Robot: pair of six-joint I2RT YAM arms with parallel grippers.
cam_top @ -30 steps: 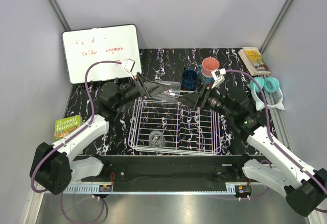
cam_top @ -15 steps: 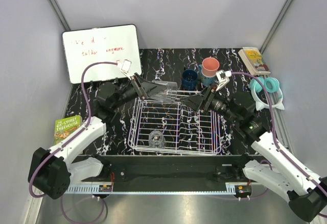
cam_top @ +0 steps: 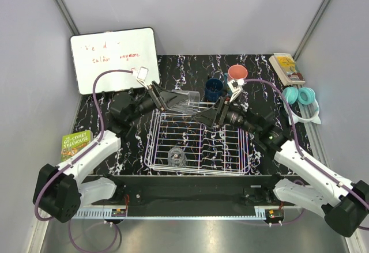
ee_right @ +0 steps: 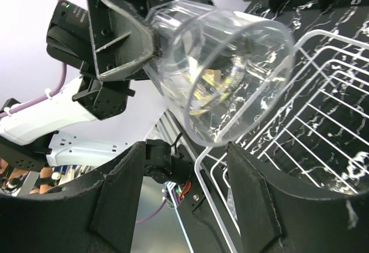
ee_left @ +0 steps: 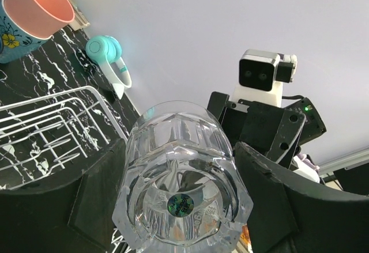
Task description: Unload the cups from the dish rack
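Note:
My left gripper (cam_top: 174,99) is shut on a clear glass cup (cam_top: 188,101), which lies on its side in the air over the far edge of the white wire dish rack (cam_top: 230,149). The left wrist view looks at the cup's base (ee_left: 181,178) between the fingers (ee_left: 98,201). My right gripper (cam_top: 202,116) is open, and its fingers (ee_right: 259,201) stand just short of the glass's open rim (ee_right: 230,74) without touching it. Another clear glass (cam_top: 176,158) stands in the rack's near part. Behind the rack are a dark blue cup (cam_top: 214,89) and a salmon-pink tumbler (cam_top: 237,73) that sits in the teal mug (ee_left: 8,40).
A whiteboard (cam_top: 115,57) leans at the back left. A green book (cam_top: 75,143) lies at the left edge. Another book (cam_top: 286,67) and teal headphones (cam_top: 302,97) lie at the right. The two arms face each other closely above the rack's far rim.
My right gripper has swung left from beside the mug towards the glass's mouth, its fingers narrowing slightly. The left gripper and the glass have barely moved.

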